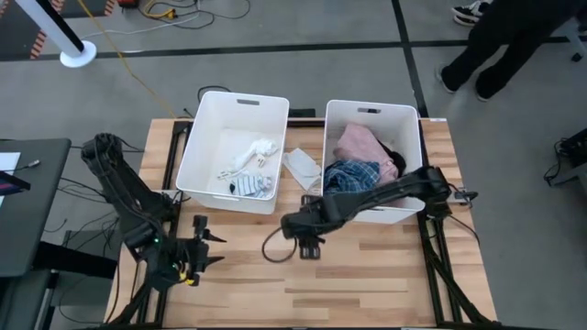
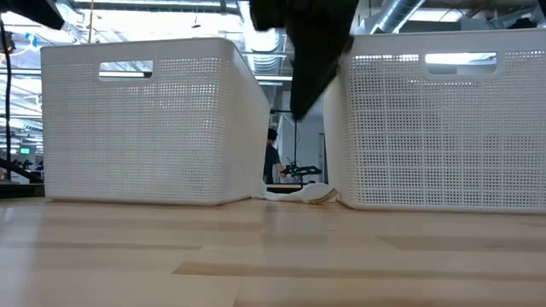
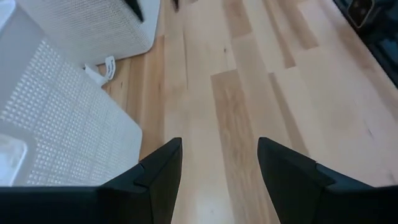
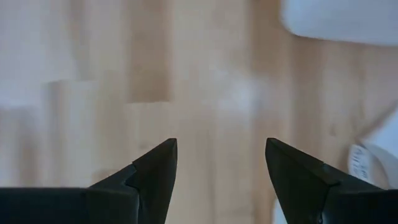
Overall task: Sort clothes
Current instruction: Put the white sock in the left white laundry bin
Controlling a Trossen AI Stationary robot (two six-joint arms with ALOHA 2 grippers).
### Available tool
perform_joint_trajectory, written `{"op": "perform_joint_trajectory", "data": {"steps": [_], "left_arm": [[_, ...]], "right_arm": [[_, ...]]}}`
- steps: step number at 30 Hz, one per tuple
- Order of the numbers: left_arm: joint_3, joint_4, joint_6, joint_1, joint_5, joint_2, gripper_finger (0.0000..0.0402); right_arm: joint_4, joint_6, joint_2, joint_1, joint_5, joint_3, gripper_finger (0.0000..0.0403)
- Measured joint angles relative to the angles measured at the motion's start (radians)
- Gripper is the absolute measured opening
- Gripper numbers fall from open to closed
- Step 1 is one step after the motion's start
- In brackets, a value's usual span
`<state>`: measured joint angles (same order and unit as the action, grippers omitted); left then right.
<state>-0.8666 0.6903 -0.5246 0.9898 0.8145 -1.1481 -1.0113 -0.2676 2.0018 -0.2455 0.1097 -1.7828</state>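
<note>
Left claw: the left gripper (image 3: 217,171) hovers over the bare wooden table top (image 1: 367,275) near its front-left corner, fingers spread apart and nothing between them.
Right claw: the right gripper (image 4: 219,171) hangs above the middle of the table, in front of the gap between the two tubs, fingers also spread and empty.
Left tub: the large white plastic tub on the left (image 1: 197,165) holds the small white socks (image 1: 252,151) and the blue-white striped sock (image 1: 255,186).
Right tub: the large white plastic tub on the right (image 1: 417,137) holds the pink garment (image 1: 362,147), the blue plaid garment (image 1: 350,176) and a little of the black garment (image 1: 396,158) at its side.
Loose piece: a flat white cloth piece (image 1: 301,168) lies on the table between the two tubs; in the low view it shows only as a small white heap in the gap.
Stage, as I judge it: nearly all clothes are in tubs, so this loose piece is probably the next one to take.
Risk one: the piece lies close to both tub walls, so a finger may hit a wall and push a tub.
Risk two: the cloth is thin and flat on the wood, so the fingers may slide over it and close on nothing.
Risk three: the right arm reaches across the front of the right tub, so a careless lift may catch its rim.
Risk four: both arms are near the front area; if both go to the gap, they may collide.
</note>
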Motion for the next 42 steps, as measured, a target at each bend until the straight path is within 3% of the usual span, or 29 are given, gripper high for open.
{"op": "perform_joint_trajectory", "data": {"steps": [8,14,23,34,42], "left_arm": [[0.037,-0.034,0.004,-0.016,-0.004,0.000,0.0204],[0.039,-0.037,0.016,-0.016,-0.005,0.000,0.0204],[0.039,-0.040,0.008,-0.015,-0.005,0.000,0.0204],[0.039,-0.084,0.057,-0.027,-0.002,0.000,0.0204],[0.039,-0.084,0.055,-0.048,0.000,0.000,0.0204]], "right_arm": [[0.056,-0.040,0.000,0.085,0.053,0.125,0.0260],[0.052,0.027,0.015,0.106,0.124,0.122,0.0260],[0.009,0.025,0.015,0.110,0.133,0.119,0.0260],[0.089,0.098,0.014,0.112,0.101,-0.059,0.0260],[0.071,0.195,0.014,0.224,0.056,-0.077,0.0260]]}}
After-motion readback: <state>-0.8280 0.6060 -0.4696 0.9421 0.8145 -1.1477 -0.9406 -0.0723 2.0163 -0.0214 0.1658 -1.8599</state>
